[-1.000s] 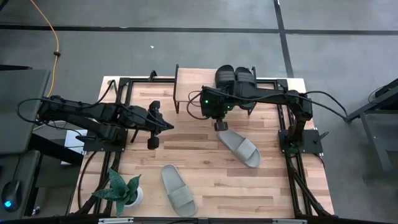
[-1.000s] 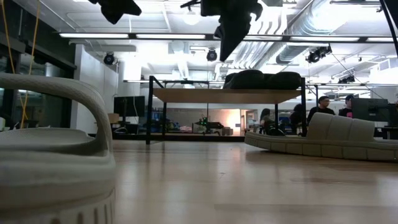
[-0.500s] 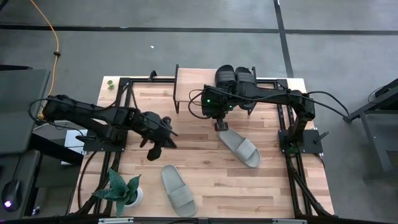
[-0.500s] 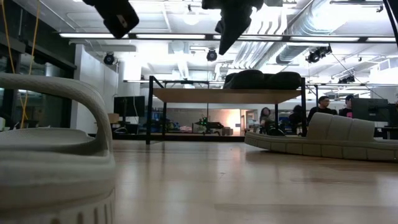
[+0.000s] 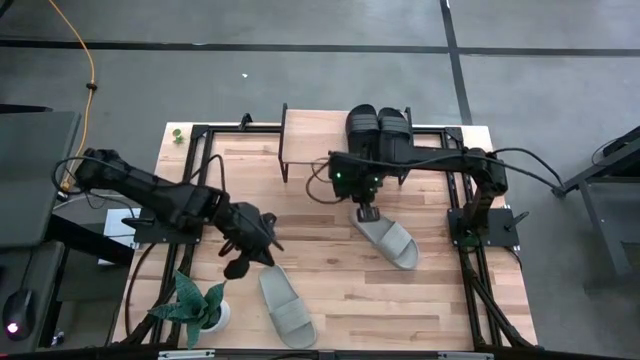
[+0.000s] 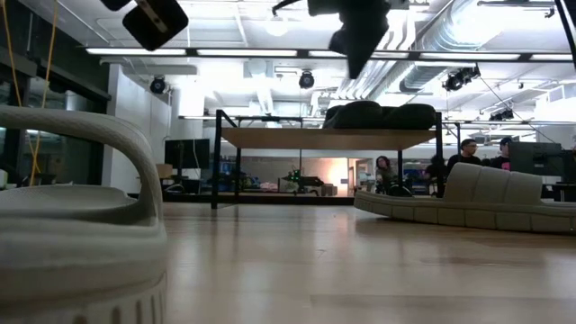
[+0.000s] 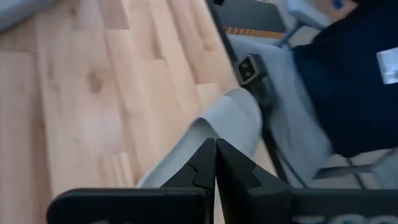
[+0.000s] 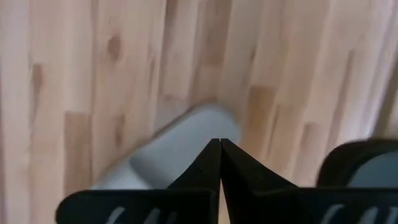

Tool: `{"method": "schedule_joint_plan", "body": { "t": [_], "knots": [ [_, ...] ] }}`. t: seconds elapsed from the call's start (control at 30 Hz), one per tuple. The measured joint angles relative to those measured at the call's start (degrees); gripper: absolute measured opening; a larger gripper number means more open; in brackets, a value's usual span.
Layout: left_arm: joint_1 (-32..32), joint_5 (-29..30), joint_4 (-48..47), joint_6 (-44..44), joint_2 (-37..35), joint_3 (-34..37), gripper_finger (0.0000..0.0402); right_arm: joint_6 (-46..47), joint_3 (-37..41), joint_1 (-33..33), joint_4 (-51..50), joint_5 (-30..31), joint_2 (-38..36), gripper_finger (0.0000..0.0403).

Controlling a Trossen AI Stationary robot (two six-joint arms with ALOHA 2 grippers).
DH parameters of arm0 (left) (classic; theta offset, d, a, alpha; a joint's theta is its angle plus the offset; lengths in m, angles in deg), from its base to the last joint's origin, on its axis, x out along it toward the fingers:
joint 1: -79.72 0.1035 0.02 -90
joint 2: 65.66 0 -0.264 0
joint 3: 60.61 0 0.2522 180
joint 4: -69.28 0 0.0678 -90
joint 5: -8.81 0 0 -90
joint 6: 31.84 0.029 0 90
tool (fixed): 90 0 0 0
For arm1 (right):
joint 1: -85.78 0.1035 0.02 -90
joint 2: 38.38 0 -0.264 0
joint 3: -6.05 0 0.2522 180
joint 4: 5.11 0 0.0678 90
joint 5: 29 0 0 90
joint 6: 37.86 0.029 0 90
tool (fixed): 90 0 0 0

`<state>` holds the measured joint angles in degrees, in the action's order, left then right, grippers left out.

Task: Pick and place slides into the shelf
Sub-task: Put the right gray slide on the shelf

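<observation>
Two black slides (image 5: 380, 128) rest sole-down, side by side, on the right end of the shelf (image 5: 303, 142), also visible in the low view on the shelf (image 6: 297, 137) as black slides (image 6: 378, 115). One light grey slide (image 5: 386, 238) lies flat right of the table's centre, the other grey slide (image 5: 287, 305) near the near edge. My left gripper (image 5: 245, 262) hovers shut just above and left of the near grey slide (image 7: 217, 121). My right gripper (image 5: 368, 212) hovers shut over the far end of the other grey slide (image 8: 180, 146). Both grippers hang well above the tabletop in the low view.
A small potted plant (image 5: 200, 305) stands at the near left corner, close to my left arm. Black frame rails (image 5: 470, 230) run along the left and right sides of the table. Bare wood lies between the two grey slides. People sit in the room beyond the table (image 6: 468, 153).
My left gripper has swung toward the near edge, ending beside the near grey slide. My right gripper has shifted slightly right and toward the near edge, over the end of the other grey slide. No slide has moved.
</observation>
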<state>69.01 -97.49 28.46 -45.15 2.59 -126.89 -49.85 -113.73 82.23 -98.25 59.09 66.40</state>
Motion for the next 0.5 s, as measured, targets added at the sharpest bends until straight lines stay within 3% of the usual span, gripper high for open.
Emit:
{"method": "schedule_joint_plan", "body": {
  "t": [0.2, 0.5],
  "knots": [
    [-2.64, 9.65, 0.27, 0.45, 0.00, -0.02, 0.0001, 4.72, 0.00, 5.60, -4.42, 0.95, -0.02, 0.0027],
    [-2.42, 16.85, 5.79, 4.72, 0.00, -0.02, 0.0001, 11.42, 0.00, 15.21, -6.12, 8.34, -0.04, 0.0098]
  ]
}}
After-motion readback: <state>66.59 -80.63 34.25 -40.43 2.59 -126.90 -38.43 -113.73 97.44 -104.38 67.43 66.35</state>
